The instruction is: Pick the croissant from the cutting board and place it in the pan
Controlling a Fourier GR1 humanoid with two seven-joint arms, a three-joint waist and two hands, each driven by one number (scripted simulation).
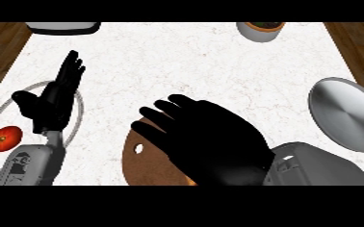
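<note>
The right hand (213,144) hangs flat over the cutting board (146,166), its black fingers spread and almost straight, pointing up and to the left. It is open and, as far as I see, it has hold of nothing. Only a small bit of the croissant shows, below the hand. I think the rest lies under the palm, on the part of the board that the hand covers, and the hand is placed there to close on it.

The board is brown wood, rounded, with a small hole (138,148) near its left edge, probably for hanging. It lies on a white, marble-like counter (199,62).

Well apart, at the right edge, is the pan (341,118), round, of smooth grey metal with a soft shine. So the carry will go to the right.

The left hand (57,98) rests open at the left, fingers up, above a pale plate (77,110) with a thin grey rim. Beside it is a red tomato (7,138).
</note>
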